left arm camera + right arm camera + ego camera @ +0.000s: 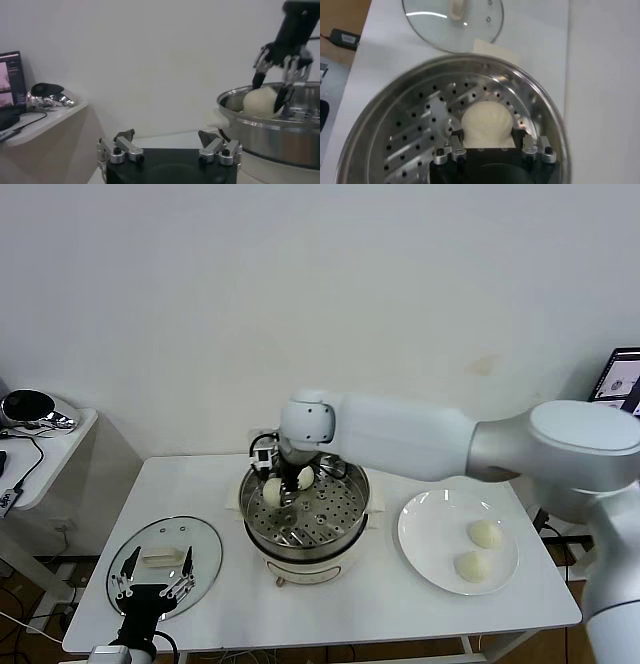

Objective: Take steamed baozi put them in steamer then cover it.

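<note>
Nearest, the left gripper hangs open-fingered at the table's front edge, over the round clear glass cover lying flat left of the shiny round steel steamer. Over that steamer's perforated tray, the right gripper has its fingers spread around one smooth cream-white baozi, another beside it. Two more rest on the flat white plate, right.

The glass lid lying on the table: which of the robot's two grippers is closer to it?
The left. The left gripper hovers open at the near edge of the glass lid, while the right gripper is over in the steamer, around a baozi.
</note>
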Available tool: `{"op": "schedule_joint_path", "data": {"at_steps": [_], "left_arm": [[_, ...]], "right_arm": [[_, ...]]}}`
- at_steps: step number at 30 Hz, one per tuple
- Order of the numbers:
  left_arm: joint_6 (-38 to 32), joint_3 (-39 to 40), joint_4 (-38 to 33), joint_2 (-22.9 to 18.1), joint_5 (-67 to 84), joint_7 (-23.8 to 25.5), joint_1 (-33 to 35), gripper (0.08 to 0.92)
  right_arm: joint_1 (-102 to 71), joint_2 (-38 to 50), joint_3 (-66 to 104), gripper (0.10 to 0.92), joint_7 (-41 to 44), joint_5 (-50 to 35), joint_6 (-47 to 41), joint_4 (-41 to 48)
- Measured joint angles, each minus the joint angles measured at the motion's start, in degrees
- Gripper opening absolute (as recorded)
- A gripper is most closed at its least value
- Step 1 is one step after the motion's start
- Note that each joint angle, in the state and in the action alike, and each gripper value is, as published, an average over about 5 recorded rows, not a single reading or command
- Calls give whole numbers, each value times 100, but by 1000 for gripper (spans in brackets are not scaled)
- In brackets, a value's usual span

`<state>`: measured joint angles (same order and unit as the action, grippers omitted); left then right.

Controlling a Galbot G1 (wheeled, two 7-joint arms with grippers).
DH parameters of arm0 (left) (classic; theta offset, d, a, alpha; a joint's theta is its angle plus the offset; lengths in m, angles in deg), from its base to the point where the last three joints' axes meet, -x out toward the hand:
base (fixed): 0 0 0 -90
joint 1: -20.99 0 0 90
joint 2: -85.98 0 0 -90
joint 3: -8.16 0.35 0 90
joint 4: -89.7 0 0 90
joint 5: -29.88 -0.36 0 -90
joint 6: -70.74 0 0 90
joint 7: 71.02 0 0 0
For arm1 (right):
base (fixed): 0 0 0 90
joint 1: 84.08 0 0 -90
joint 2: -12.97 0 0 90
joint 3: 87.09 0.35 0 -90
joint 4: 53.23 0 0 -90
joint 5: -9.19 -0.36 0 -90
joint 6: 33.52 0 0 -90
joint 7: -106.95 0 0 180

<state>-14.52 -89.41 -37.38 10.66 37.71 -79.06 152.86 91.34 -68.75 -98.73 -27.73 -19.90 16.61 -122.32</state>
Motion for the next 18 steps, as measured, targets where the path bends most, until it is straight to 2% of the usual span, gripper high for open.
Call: {"op": "schedule_joint_path", "data": {"at_steps": [4, 10, 18], "left_arm": [[-2, 0, 0, 6, 4, 0, -1, 823], [-4, -1, 0, 31, 23, 0, -14, 823], [-3, 5, 7, 100, 60, 4, -54, 823]], "right_arm": [[-86, -100, 21, 659, -15, 27, -37, 107], [44, -36, 62, 804, 134, 71, -13, 56], [846, 775, -58, 823, 829, 366, 374, -485]]}}
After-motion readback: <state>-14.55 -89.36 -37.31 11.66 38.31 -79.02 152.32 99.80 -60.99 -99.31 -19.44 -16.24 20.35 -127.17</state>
